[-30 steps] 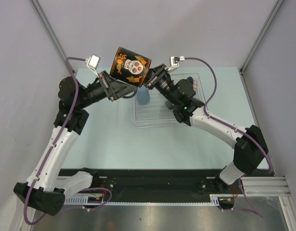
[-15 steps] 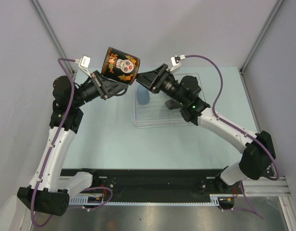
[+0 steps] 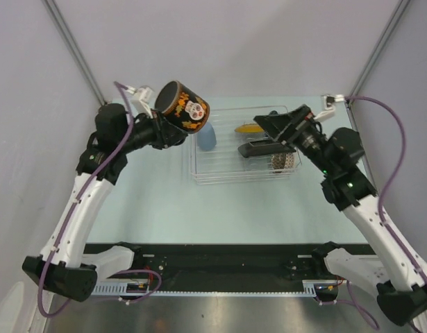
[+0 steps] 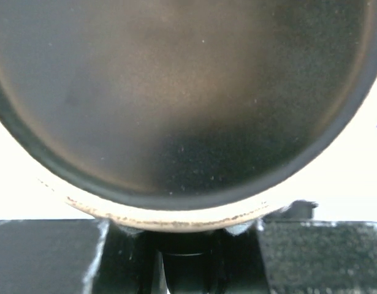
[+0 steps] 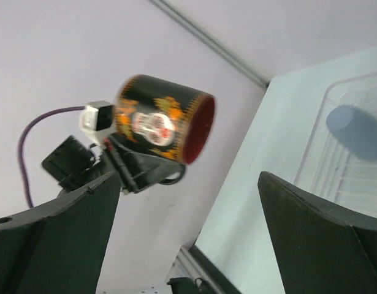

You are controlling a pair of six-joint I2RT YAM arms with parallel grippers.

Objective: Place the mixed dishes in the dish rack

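The dark red-lined mug (image 3: pixel 182 108), black with a skull print, hangs tilted in the air left of the dish rack (image 3: pixel 227 170). My left gripper (image 3: pixel 170 130) is shut on it at the handle side. The mug (image 4: pixel 176 92) fills the left wrist view above the left gripper (image 4: pixel 182 236). In the right wrist view the mug (image 5: pixel 163 119) shows its red inside. My right gripper (image 3: pixel 267 130) is open and empty over the rack, its fingers (image 5: pixel 59 239) wide apart. In the rack are a light blue cup (image 3: pixel 207 137), a yellow plate (image 3: pixel 249 128), a black plate (image 3: pixel 258 148) and a speckled bowl (image 3: pixel 282 163).
The clear rack (image 5: pixel 354 171) sits at the back middle of the pale green table (image 3: pixel 151 201), with the light blue cup (image 5: pixel 360 130) at its left end. Grey walls and metal frame posts (image 3: pixel 74 48) close in both sides.
My right gripper has opened, let go of the mug and drawn back to the right over the rack. The left arm has kept the mug and turned it.
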